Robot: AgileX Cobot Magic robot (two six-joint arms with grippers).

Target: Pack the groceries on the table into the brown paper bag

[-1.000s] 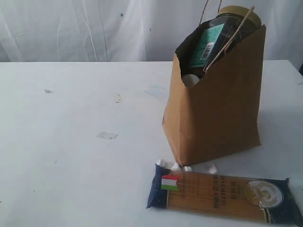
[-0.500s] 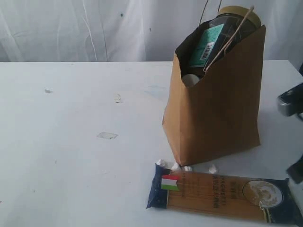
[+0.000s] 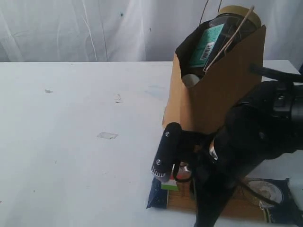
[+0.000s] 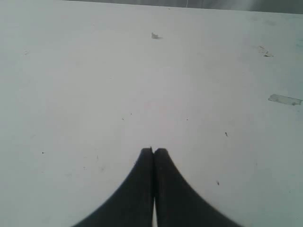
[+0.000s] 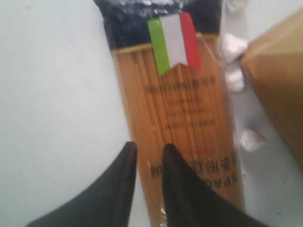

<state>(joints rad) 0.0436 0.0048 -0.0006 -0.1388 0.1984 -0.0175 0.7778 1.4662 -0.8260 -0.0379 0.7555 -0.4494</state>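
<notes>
Most of the packing looks done. The tall brown kraft paper bag point(image 3: 222, 109) stands on the large white tabletop point(image 3: 71, 142). A clear glass jar with gold lid and teal label point(image 3: 208, 45) pokes out of its mouth, with a pale round object point(image 3: 191, 79) beside it inside (what that is I cannot tell). Anything deeper in the bag is hidden.

Only 1 grocery shows outside: the long flat spaghetti packet point(image 5: 189, 118), lying on the table just in front of the bag's foot, with small white crumbs point(image 5: 234, 47) between them.

The right gripper point(image 5: 147, 150) hovers low over the packet's edge, its 2 jaws a narrow gap apart and gripping nothing. The left gripper point(image 4: 153, 151) is closed tight and empty above bare table.
</notes>
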